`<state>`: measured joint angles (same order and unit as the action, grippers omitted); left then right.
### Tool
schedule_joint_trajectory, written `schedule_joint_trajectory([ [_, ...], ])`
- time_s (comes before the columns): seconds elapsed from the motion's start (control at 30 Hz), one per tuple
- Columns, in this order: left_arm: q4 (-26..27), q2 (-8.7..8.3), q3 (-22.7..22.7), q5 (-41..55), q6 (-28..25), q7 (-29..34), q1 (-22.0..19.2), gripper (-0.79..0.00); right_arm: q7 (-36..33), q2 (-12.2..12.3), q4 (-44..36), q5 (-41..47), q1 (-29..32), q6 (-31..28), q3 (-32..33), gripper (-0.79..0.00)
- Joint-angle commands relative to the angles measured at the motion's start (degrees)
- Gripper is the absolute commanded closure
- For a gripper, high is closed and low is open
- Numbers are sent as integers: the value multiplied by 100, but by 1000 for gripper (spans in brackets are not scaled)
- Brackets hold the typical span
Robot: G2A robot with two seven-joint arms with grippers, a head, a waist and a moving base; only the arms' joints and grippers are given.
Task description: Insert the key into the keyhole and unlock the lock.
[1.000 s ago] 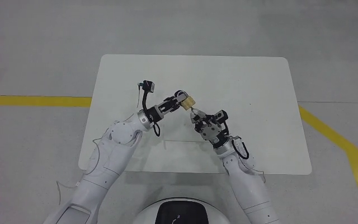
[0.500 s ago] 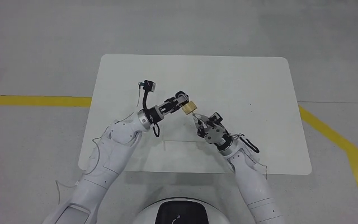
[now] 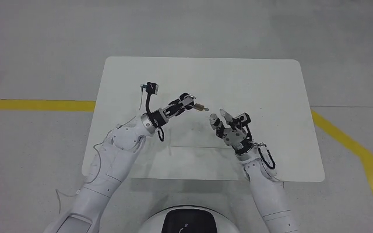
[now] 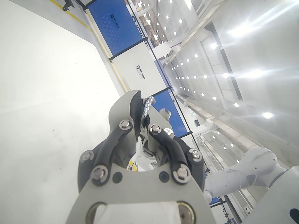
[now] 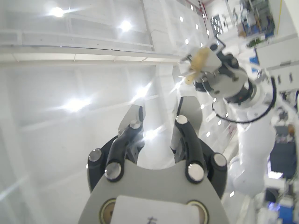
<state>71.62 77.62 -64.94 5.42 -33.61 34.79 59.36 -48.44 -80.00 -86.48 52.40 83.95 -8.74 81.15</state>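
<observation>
Two grippers over a white table (image 3: 262,81), one holding a small brass lock (image 5: 200,58).
Left gripper (image 3: 189,103) is clamped on the lock above the table's middle; a short stub (image 5: 189,77) juts from it, possibly the key, too small to tell. Right gripper (image 5: 162,110) hangs near, jaws spread, empty. Likely handling: the lock is dense, rigid and smooth-sided, so grip its flat faces firmly; a key is thin and stiff, best pinched by its head.
</observation>
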Motion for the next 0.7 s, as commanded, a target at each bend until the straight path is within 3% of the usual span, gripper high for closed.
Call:
schedule_joint_trajectory([
  [0.0,-2,-17,39,-331,245,37,-22,0,383,7,-206,-357,174,-825,149,-785],
  [0.23,-87,5,562,-1839,892,51,-198,0,857,33,-826,-753,769,-2227,655,-785],
  [0.63,-686,190,1380,-3285,1529,-564,-618,0,872,33,-844,-751,790,-2248,662,-785],
  [0.67,-710,197,1395,-3349,1559,-637,-631,-366,872,33,-844,-751,790,-2248,662,-785],
])
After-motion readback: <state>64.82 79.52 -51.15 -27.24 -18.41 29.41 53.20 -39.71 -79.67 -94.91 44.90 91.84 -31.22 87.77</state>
